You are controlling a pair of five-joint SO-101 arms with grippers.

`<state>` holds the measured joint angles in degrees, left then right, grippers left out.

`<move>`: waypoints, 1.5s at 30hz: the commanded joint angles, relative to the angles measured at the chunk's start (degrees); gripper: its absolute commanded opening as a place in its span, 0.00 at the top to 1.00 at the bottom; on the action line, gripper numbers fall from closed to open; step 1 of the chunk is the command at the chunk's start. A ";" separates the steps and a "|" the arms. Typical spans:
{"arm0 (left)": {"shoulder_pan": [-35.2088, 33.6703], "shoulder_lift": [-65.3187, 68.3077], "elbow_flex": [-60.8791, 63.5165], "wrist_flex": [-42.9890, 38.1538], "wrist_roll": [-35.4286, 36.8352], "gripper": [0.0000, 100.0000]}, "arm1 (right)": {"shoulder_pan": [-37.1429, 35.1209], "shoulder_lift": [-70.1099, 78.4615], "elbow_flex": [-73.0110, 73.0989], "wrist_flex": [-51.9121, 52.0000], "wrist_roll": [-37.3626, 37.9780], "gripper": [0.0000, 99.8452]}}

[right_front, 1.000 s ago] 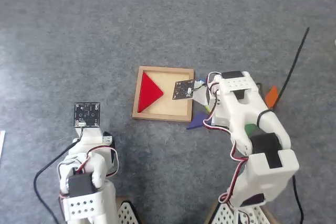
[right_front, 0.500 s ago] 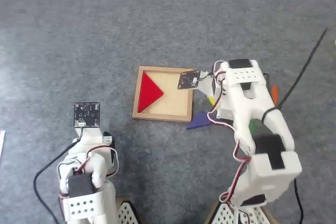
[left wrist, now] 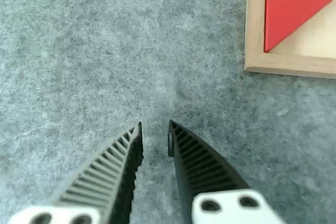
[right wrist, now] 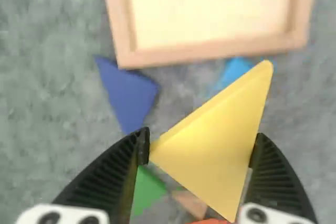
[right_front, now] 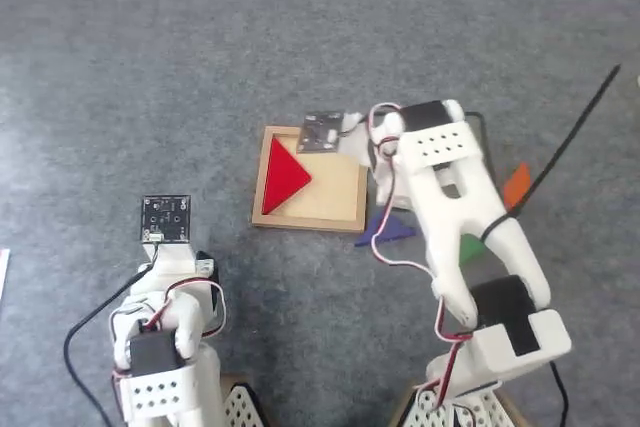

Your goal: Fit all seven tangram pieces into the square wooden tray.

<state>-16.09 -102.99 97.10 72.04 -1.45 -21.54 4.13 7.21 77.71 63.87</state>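
High view: red triangle (right_front: 283,173) is lying in left half of tray (right_front: 305,225). Left wrist: left pincer (left wrist: 155,129), barely parted, is hovering beside tray. Right wrist: right pincer (right wrist: 199,142) is gripping yellow triangle (right wrist: 215,129) just outside tray.

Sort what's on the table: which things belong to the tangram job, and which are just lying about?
Job: tray, red triangle, yellow triangle in the right gripper, blue triangle, green piece, orange piece, light blue piece.
Lying about: cable, mat.
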 commanded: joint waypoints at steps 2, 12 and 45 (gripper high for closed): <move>0.18 -1.05 -0.66 0.18 0.00 0.92 | -4.70 -0.84 -6.42 -1.89 -2.81 0.75; 0.18 -1.05 -0.66 0.18 0.00 0.92 | -9.45 17.63 -20.04 -6.90 -5.71 0.75; 0.18 -1.05 -0.66 0.18 0.00 0.92 | -12.18 31.69 -34.02 -6.81 -0.44 0.61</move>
<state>-16.09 -102.99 97.10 72.04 -1.45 -32.79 36.84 -23.82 71.38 63.08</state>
